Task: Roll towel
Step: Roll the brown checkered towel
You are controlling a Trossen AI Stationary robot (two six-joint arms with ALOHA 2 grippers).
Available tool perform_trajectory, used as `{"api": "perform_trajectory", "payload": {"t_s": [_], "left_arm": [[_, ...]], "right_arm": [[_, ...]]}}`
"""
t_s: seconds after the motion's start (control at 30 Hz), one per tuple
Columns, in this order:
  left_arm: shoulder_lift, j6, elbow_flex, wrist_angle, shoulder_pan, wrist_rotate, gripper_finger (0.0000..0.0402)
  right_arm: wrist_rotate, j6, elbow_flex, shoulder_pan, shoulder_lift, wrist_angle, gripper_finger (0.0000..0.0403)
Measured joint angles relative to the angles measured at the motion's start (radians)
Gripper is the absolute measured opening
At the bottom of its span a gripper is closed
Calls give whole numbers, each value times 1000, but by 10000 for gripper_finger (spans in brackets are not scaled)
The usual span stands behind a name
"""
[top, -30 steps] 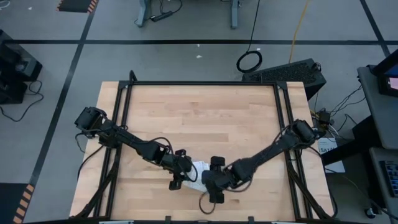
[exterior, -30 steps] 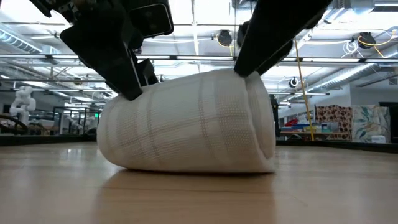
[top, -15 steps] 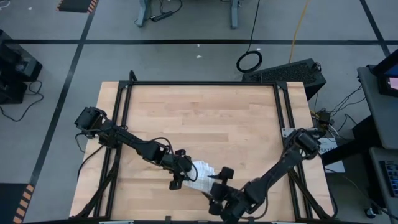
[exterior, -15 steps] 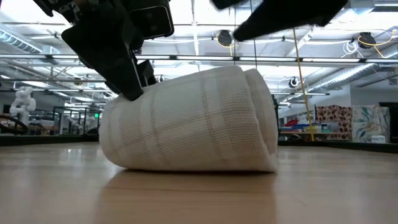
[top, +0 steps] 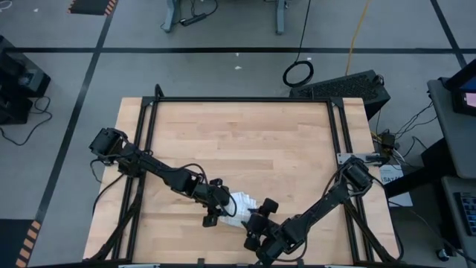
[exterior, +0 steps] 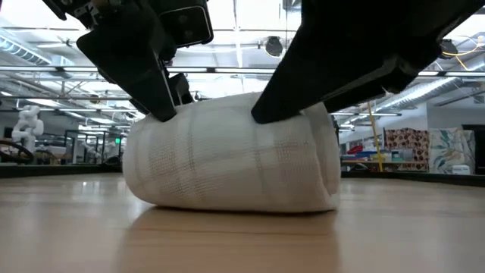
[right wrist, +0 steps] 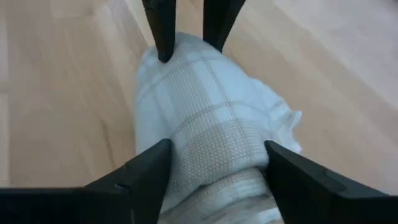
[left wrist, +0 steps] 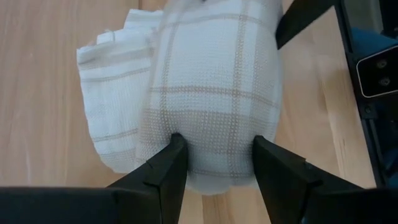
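The white checked towel (top: 242, 202) lies as a thick roll on its side on the wooden table (top: 238, 141), near the front edge. It also shows in the low view (exterior: 227, 163). A loose flap (left wrist: 112, 93) spreads on the table beside the roll. My left gripper (left wrist: 214, 149) is shut on one end of the roll, on the table's left side (top: 224, 211). My right gripper (right wrist: 214, 158) is open and straddles the other end from the near right (top: 256, 216). My left gripper pinches a bulge of the roll's outer layers at its left end (left wrist: 211, 140) between its two fingers, denting the cloth. The fingers slant down from the table's left, along the roll. The roll rests on the table. My right gripper stands with one finger on each side of the roll's right end (right wrist: 211, 149). The fingers slant down from the near right. One fingertip (exterior: 261, 117) rests on the top of the roll, which lies on the table.
A black frame rail (top: 238, 100) runs around the tabletop. The two arms meet over the roll near the front edge. Bare wood (top: 245, 141) reaches from the roll to the far rail.
My right gripper has lifted off the roll and drawn back toward the near edge, then come down onto the roll's right end again. The roll has stayed where it was, its top pressed a little lower.
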Motion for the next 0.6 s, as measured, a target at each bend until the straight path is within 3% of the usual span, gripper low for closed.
{"api": "perform_trajectory", "payload": {"t_s": [0.2,0.37,0.47,0.6], "left_arm": [[-11,87,-1,9,0,-4,178],[-81,156,-2,-76,-2,-13,178],[-124,206,-9,-93,-43,-93,178],[-128,305,-71,18,-121,-229,178]], "right_arm": [[-129,59,2,-25,-4,3,189],[-166,100,2,-43,-4,17,180],[-194,100,2,-52,-4,44,182],[-230,108,2,-59,-4,78,184]]}}
